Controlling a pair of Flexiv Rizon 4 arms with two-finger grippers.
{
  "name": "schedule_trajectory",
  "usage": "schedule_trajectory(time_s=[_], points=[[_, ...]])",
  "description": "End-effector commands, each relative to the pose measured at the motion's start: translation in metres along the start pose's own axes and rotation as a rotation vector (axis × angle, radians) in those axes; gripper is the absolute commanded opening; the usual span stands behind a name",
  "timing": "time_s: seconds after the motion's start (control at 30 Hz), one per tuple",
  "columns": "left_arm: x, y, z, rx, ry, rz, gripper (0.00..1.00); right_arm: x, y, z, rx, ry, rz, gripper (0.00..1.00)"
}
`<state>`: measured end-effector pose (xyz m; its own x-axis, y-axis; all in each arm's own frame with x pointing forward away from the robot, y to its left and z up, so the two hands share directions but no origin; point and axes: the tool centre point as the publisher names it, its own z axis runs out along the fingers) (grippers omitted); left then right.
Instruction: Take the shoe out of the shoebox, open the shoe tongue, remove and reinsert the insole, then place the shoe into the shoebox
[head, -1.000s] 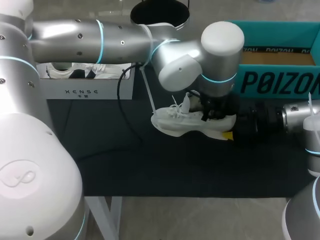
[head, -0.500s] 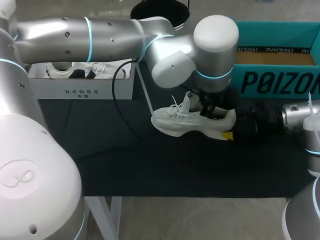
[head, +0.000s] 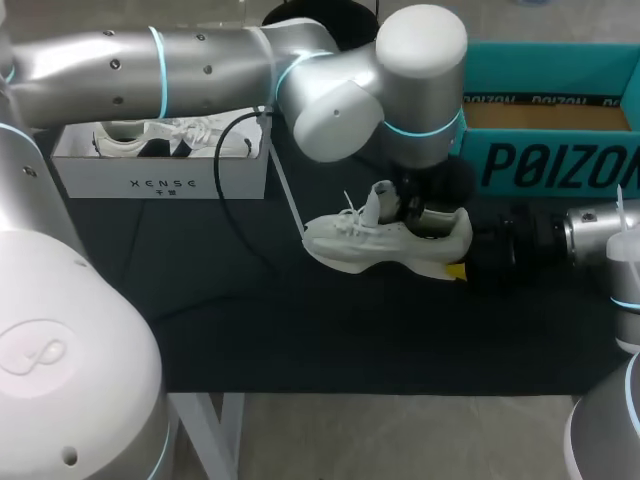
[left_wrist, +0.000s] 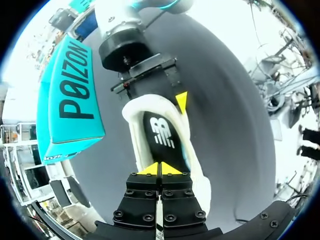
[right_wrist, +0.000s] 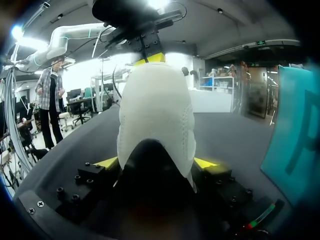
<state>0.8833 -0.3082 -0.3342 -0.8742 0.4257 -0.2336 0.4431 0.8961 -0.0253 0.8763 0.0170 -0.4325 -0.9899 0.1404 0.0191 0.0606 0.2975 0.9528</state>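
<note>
A white shoe (head: 380, 243) lies on the black mat with its toe to the left. My right gripper (head: 462, 258) is shut on its heel; in the right wrist view the heel (right_wrist: 156, 110) sits between the yellow fingertips (right_wrist: 107, 162). My left gripper (head: 415, 205) hangs just above the shoe's opening. In the left wrist view its yellow tips (left_wrist: 160, 169) are pressed together, shut on nothing, over the black insole (left_wrist: 161, 135) that lies inside the shoe. The teal shoebox (head: 545, 150) stands open at the back right.
A white box (head: 160, 175) holding another pair of white shoes stands at the back left. A black cable (head: 238, 195) hangs from my left arm down to the mat. The front half of the mat (head: 350, 340) is bare.
My left arm has swung back and to the left, and its gripper has risen a little from the shoe's opening. The shoe and my right gripper have stayed put.
</note>
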Motion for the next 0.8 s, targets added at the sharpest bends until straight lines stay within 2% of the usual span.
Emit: schedule_trajectory(time_s=[0.03, 0.2, 0.53, 0.8], points=[[-0.002, 0.002, 0.011, 0.04, 0.056, -0.003, 0.0, 0.0, -0.003, 0.003, 0.002, -0.001, 0.001, 0.0], [0.007, -0.004, 0.023, 0.069, 0.138, -0.015, 0.0, 0.0, -0.003, 0.003, 0.002, -0.001, 0.001, 0.0], [0.023, -0.007, 0.038, 0.07, 0.232, -0.037, 0.0, 0.0, -0.003, 0.003, 0.002, -0.001, 0.001, 0.0], [0.023, -0.007, 0.047, 0.057, 0.263, -0.036, 0.0, 0.0, -0.003, 0.003, 0.002, -0.001, 0.001, 0.0]])
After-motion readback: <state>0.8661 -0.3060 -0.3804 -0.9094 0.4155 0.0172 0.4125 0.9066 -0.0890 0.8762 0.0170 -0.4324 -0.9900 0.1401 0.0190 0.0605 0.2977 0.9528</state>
